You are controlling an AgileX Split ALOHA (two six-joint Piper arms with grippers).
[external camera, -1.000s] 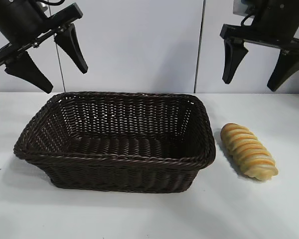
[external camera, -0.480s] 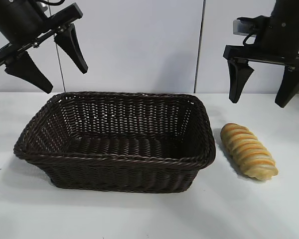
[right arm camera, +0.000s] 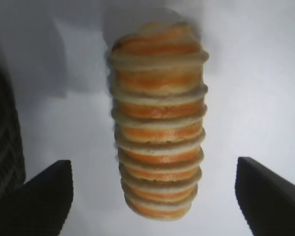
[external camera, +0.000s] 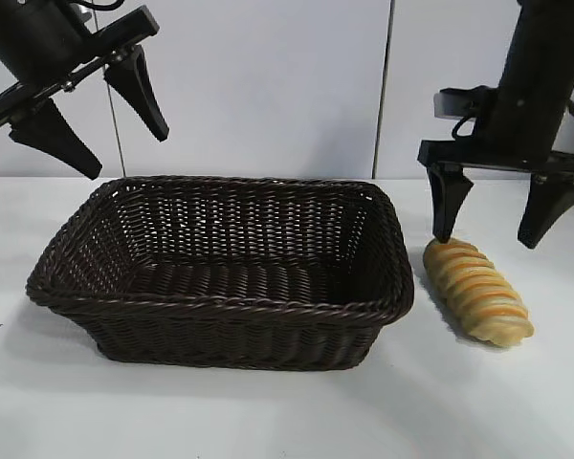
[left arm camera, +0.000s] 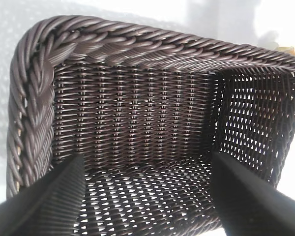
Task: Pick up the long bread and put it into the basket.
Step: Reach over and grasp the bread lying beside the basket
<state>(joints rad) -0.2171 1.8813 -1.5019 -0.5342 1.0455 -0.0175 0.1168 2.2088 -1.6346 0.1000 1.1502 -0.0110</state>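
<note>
Right gripper [external camera: 486, 234] above far end of bread [external camera: 477, 290], jaws wide, holding nothing. Bread on table [external camera: 268, 411] just right of basket [external camera: 220, 306]. Advice: lower straight, straddle loaf mid-length across narrow width, avoid basket rim, squeeze gently. Left gripper [external camera: 88, 120] parked high, jaws spread, empty.

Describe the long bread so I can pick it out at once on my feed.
Find the big dark brown wicker basket in the middle of the white table. The long bread lies on the table just off the basket's right end, under the open right gripper. It is the only light thing there: golden-yellow, oval-ended, with orange-brown ridges.
</note>
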